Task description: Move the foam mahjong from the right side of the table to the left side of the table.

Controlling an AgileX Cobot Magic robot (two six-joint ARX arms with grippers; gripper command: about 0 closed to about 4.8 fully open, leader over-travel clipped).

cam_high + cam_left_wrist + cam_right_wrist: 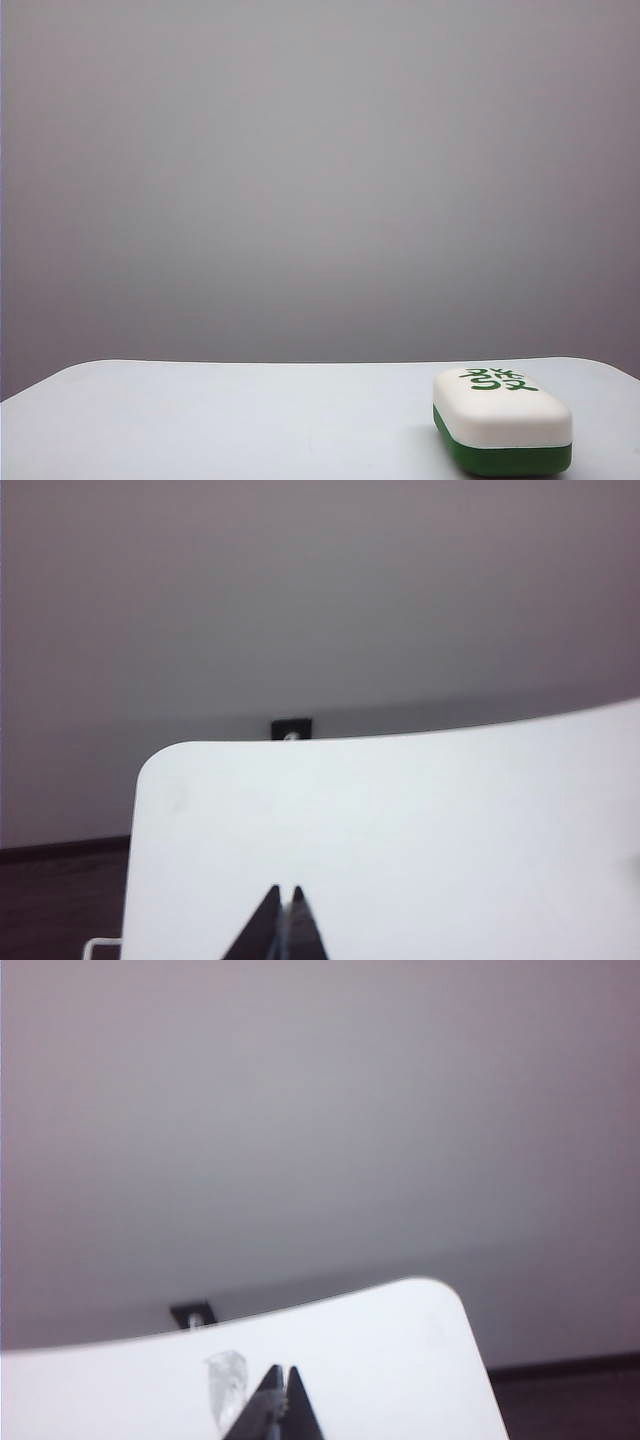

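The foam mahjong (502, 420) lies flat on the right side of the white table (250, 420), near its front edge. It is a rounded white block on a thin dark green base, with a green character on top. Neither gripper shows in the exterior view. In the left wrist view my left gripper (284, 890) is shut and holds nothing, above bare tabletop (400, 820) near a rounded corner. My right gripper (281, 1369) is likewise shut on nothing, over another rounded corner of the table (400, 1360). The mahjong is out of both wrist views.
A plain grey wall stands behind the table. A dark wall socket (291, 728) shows low on the wall, also in the right wrist view as a socket (192, 1314). A faint pale smudge (227, 1385) lies on the tabletop beside the right gripper. Dark floor (60, 900) lies past the table's edge.
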